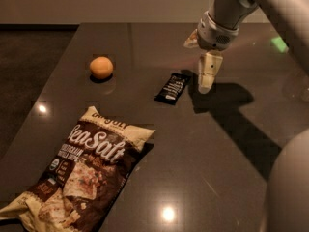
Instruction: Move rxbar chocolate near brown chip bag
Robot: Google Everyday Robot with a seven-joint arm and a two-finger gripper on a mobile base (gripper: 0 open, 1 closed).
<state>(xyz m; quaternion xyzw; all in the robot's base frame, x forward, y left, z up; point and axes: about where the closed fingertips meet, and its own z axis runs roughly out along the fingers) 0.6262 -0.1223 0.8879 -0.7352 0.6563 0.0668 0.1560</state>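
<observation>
Tabletop (217, 153): dark and glossy, with two small bright light spots on it, one by the left edge and one by the near edge
Containers: the brown chip bag (89, 170) is the only bag here, and what is inside it cannot be seen (the chips on its front are a printed picture)
Brown chip bag, place: lies flat and crinkled in the near-left corner, its "Sea Salt" lettering up, its top end pointing toward the middle of the tabletop, its bottom end at the near-left edge
Rxbar chocolate (172, 88): small black wrapper lying flat, slanted, about midway between the left and right edges and in the far half of the tabletop; well apart from the brown chip bag, bare tabletop between them
Orange (101, 67): round, in the far-left part of the tabletop, nearer the left edge than the bar is, touching nothing else
Gripper (208, 74): cream, pointing down, just beside the rxbar chocolate on its right, apart from it and holding nothing; its tip is low over the tabletop
Gripper state: apart
Arm (227, 13): grey, comes in from the far-right corner
Shadow (231, 110): falls on the tabletop right of the bar and runs toward the near-right edge
Counts: one chip bag, one bar, one orange, one gripper
</observation>
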